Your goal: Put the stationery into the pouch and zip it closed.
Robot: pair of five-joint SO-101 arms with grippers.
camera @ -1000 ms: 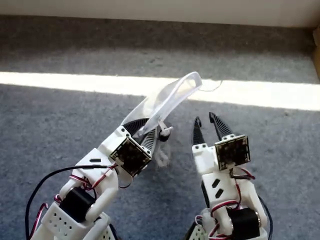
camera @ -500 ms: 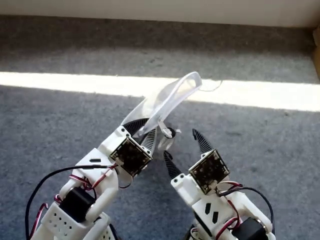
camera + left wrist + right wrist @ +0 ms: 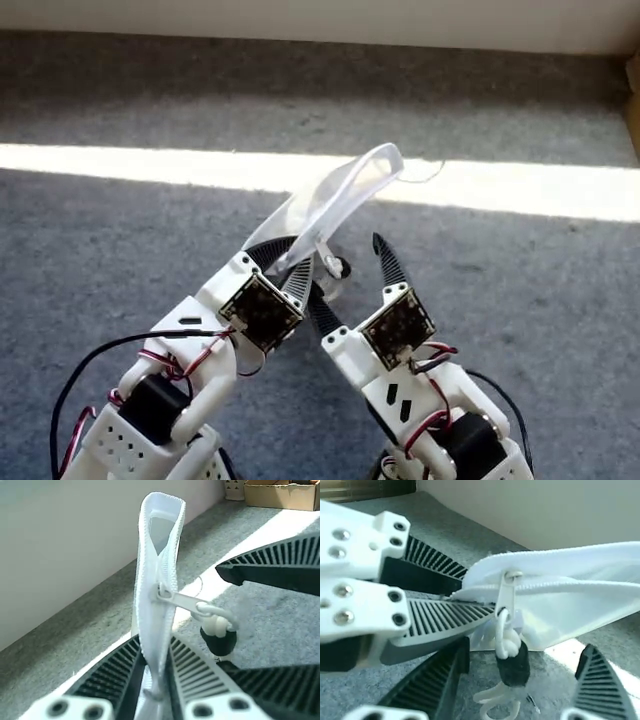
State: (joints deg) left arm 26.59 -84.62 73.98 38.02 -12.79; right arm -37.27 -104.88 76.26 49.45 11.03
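The left arm [image 3: 190,370] had its jaws closed tight on the lower end of the pouch [image 3: 335,195], a translucent white one, holding it clear of the grey carpeted worktop [image 3: 100,260] so that it slanted up and away from the arm. The zip slider [image 3: 161,591] sat partway along the teeth. Beyond it the mouth of the pouch gaped in a narrow loop, and on the side toward the jaws the teeth ran together. A flat pull tab [image 3: 182,601] stuck out from the slider, with a white cord and a black bead [image 3: 512,664] hanging off it. The right arm [image 3: 410,370] stood just beside the left one, its jaws spread wide and holding nothing, one finger on each side of the bead. A strip of sunlight [image 3: 120,160] crossed the worktop behind the pouch.
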